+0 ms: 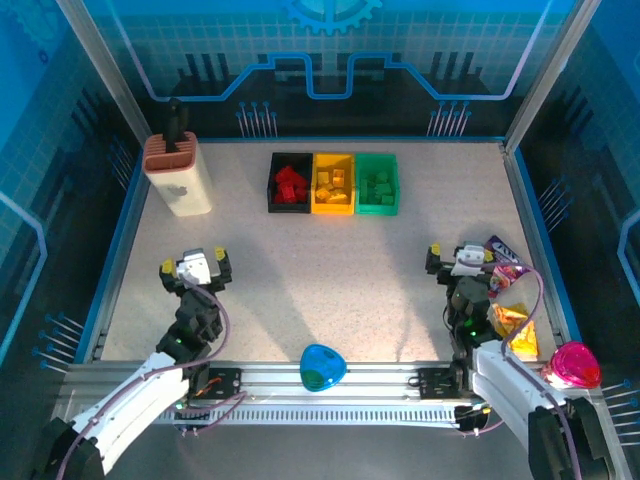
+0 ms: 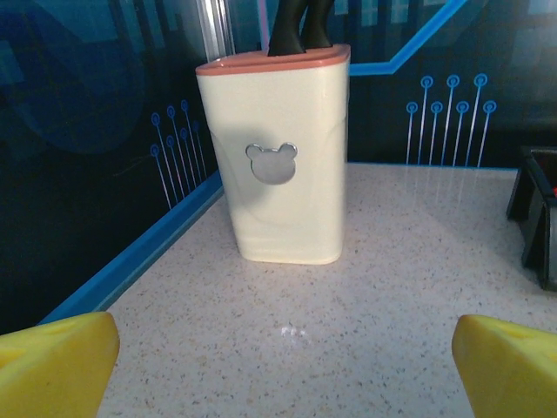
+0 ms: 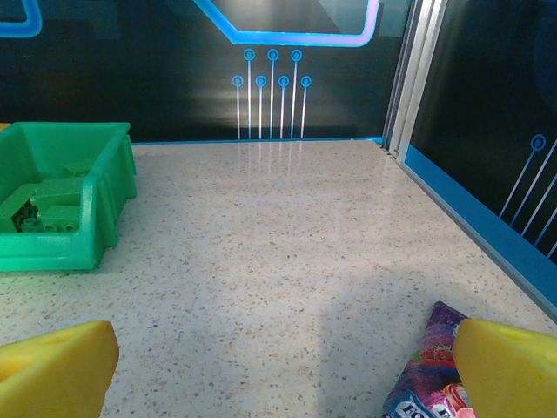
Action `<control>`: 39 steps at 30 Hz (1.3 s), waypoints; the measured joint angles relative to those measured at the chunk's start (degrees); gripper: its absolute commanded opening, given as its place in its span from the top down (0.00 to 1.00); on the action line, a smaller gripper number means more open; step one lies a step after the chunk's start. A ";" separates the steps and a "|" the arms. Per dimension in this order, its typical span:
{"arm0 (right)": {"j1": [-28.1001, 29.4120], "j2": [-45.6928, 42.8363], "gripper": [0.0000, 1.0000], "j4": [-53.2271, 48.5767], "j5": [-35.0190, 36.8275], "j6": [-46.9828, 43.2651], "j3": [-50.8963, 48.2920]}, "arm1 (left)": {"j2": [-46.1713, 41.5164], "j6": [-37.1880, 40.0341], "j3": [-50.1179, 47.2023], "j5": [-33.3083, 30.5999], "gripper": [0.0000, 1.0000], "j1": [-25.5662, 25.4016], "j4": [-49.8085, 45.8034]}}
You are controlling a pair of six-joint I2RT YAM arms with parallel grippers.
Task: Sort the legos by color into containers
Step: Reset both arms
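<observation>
Blue-green, a disc (image 1: 322,367) lies at the desk's (image 1: 330,280) near edge. The left jaws and right jaws stand wide apart, holding nothing. Snack packets (image 1: 508,300) lie beside the right arm. Farther back, red legos (image 1: 290,183) fill the black bin (image 1: 290,208), yellow legos (image 1: 333,183) the yellow bin (image 1: 333,209), and green legos (image 1: 377,185) the green bin (image 1: 377,209).

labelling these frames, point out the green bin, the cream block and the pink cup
green bin (image 3: 113,192), right wrist view, right outer wall
cream block (image 2: 278,218), left wrist view, front face
pink cup (image 1: 574,365), top view, its top
</observation>
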 measured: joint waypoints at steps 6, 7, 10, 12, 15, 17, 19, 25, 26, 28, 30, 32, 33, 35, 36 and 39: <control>-0.31 9.94 0.00 9.53 -0.61 -0.04 0.00 | 3.13 -1.84 -0.02 4.57 0.01 5.16 2.78; -0.37 12.04 0.00 11.56 -0.68 -0.09 0.00 | 4.22 -2.25 -0.02 5.51 0.01 6.10 3.61; -0.42 19.08 0.00 18.69 -1.18 -0.55 -0.02 | 7.87 -3.41 -0.02 7.72 0.01 8.31 6.14; -0.44 24.17 0.00 23.87 -1.53 -1.03 -0.07 | 10.25 -3.85 -0.02 8.94 0.01 9.16 7.96; -0.57 31.41 0.00 30.45 -2.10 -1.60 -0.07 | 13.53 -4.68 -0.02 10.51 0.01 10.29 10.95; -0.76 34.62 0.00 33.29 -2.60 -1.77 0.13 | 15.65 -4.90 -0.02 11.58 0.01 11.37 13.07; -1.27 39.36 0.00 35.30 -2.95 -1.97 1.81 | 18.08 -5.16 -0.02 12.76 0.01 12.41 15.23; -1.81 43.01 0.00 37.62 -6.73 -3.74 4.68 | 26.01 -6.03 -0.07 15.13 0.01 14.05 21.99; -1.81 43.25 0.00 38.12 -7.48 -4.13 4.70 | 27.58 -6.12 -0.07 15.47 0.01 14.25 23.21; -1.81 44.74 0.00 38.77 -10.01 -5.01 5.22 | 31.23 -6.14 -0.04 16.24 0.01 14.56 26.10; -1.75 47.41 0.00 38.64 -11.23 -6.25 6.97 | 35.63 -6.10 -0.04 17.05 0.01 14.67 29.81; -1.66 48.68 0.00 37.75 -11.67 -7.13 8.70 | 40.44 -5.86 0.07 17.84 0.01 14.78 34.12; -1.64 48.68 0.00 37.57 -11.85 -7.48 9.22 | 43.30 -5.70 0.13 18.23 0.01 14.80 36.85; -1.64 48.68 0.00 37.83 -11.85 -8.00 9.66 | 47.76 -5.44 0.61 18.97 0.01 14.82 40.59; -1.62 48.68 0.00 37.79 -11.85 -8.20 9.73 | 49.22 -5.42 1.05 19.78 0.01 14.97 41.48; -1.31 48.68 0.00 37.77 -11.87 -8.63 9.73 | 55.56 -4.81 3.80 23.34 0.01 15.96 45.66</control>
